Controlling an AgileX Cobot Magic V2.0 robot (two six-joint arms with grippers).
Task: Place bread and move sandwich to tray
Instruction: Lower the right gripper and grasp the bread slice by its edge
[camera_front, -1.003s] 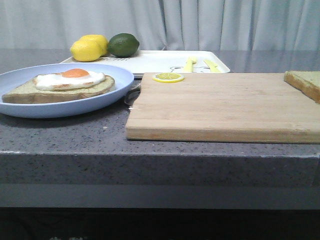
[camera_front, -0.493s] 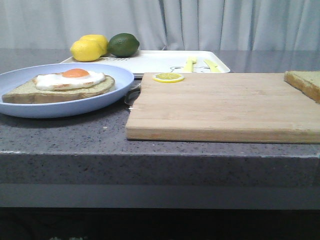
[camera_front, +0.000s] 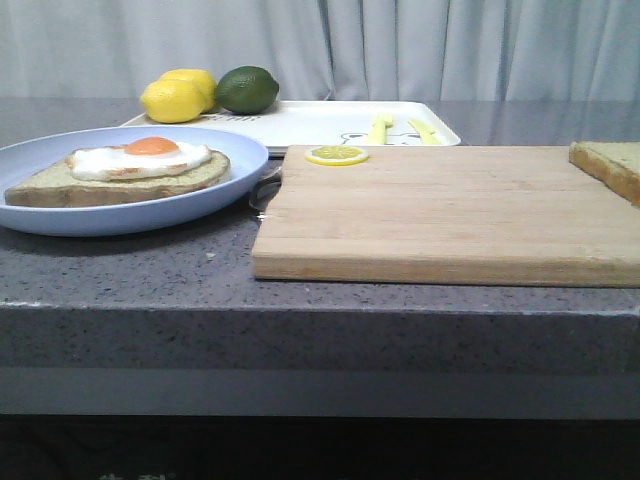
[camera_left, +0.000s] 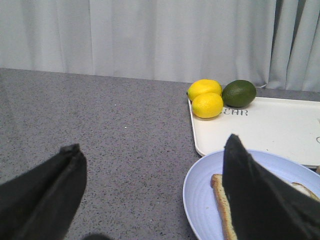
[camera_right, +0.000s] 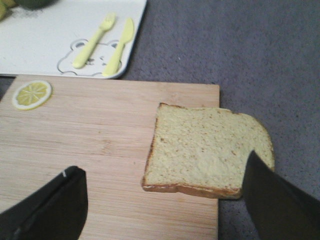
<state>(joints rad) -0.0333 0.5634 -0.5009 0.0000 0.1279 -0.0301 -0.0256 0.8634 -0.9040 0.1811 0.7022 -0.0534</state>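
- Sandwich (camera_front: 120, 172), tan bread under a fried egg on a round pale-blue plate, far left: rigid plate, loose topping; keep it level, grip the rim
- Left gripper (camera_left: 150, 195): fingers apart beside the plate
- White rectangular tray (camera_front: 310, 122): behind, vacant centre
- Thick square toast slice (camera_right: 207, 150), overhanging the wooden cutting board (camera_front: 440, 210) at right: light, soft; pinch opposite crusts
- Right gripper (camera_right: 165, 210): fingers apart, astride the toast

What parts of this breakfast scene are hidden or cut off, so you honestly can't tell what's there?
- Thick square toast slice: cut off by the front view's right edge.
- Tan bread with fried egg: mostly hidden in the left wrist view by a dark finger of the left hand.
- Flat white rectangular tray: its cartoon print is too small and low-angled to read in the front view.
- Both hands: out of the front view.
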